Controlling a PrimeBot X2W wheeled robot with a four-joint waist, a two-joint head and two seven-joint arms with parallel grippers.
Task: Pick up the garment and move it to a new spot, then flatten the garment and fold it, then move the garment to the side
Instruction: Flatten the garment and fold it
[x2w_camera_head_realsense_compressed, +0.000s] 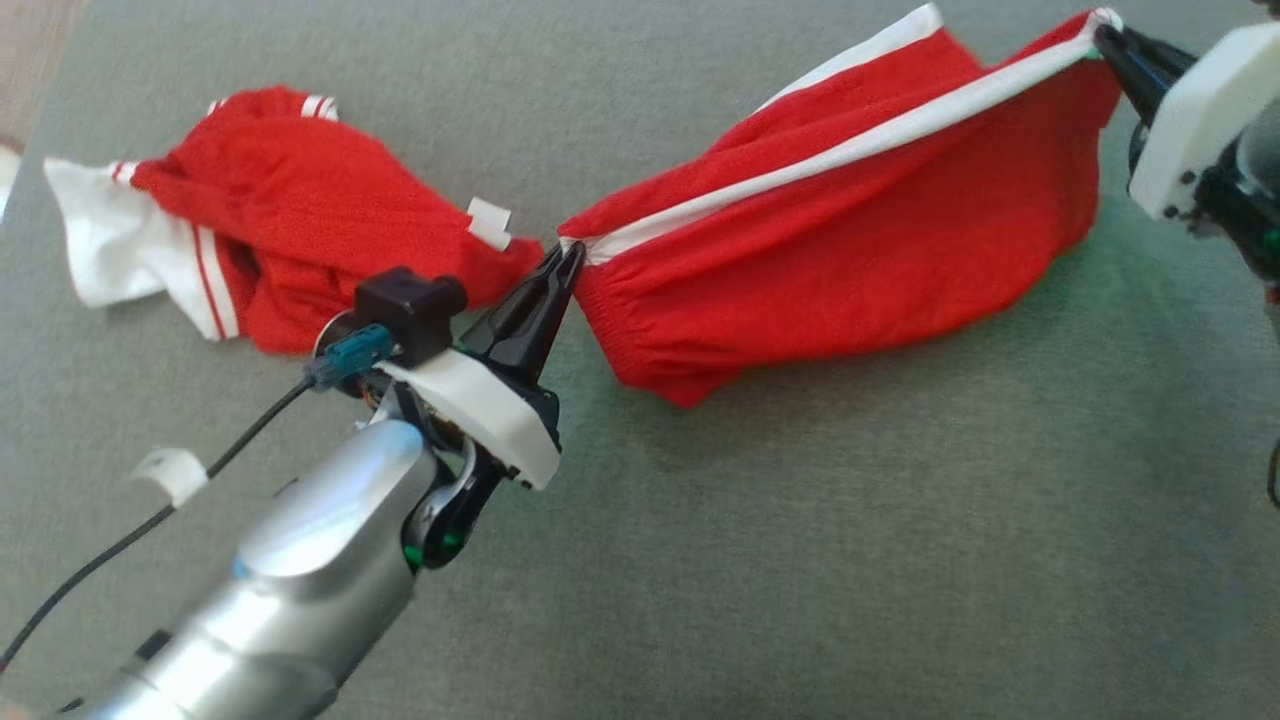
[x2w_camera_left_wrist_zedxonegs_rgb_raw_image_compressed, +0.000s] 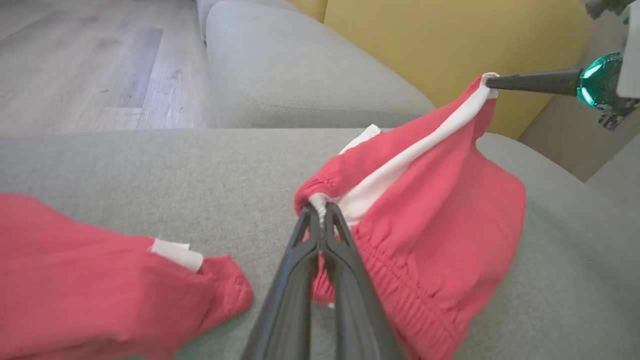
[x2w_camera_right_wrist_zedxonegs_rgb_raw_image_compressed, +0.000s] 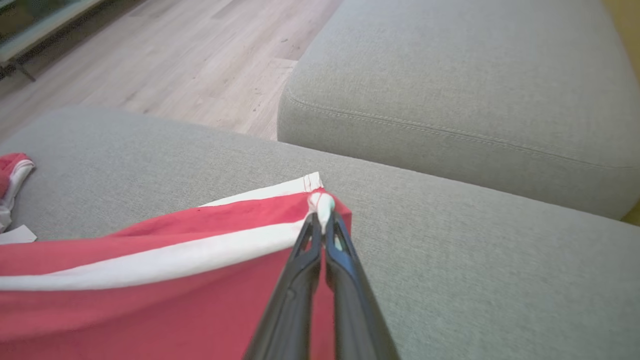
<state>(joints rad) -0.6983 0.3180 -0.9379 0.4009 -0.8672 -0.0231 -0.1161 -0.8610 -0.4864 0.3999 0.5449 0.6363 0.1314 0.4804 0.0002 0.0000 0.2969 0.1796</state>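
I have the left gripper (x2w_camera_head_realsense_compressed: 572, 255) pinched on the elastic waistband of the red knit shorts with white side stripe (x2w_camera_head_realsense_compressed: 850, 220), and the right gripper (x2w_camera_head_realsense_compressed: 1105, 38) clamped on the hem corner, cloth strung between. Bare grey woven cushion (x2w_camera_head_realsense_compressed: 800, 550) nearside of both; crumpled red-and-white garment (x2w_camera_head_realsense_compressed: 270, 220) just left of the left gripper.

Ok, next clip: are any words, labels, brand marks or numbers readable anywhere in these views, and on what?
No text is readable.
On the white tag of the loose red garment, no print can be made out.
The white tape flag at the lower left of the head view looks blank.
The held red garment shows white stripes and no lettering.
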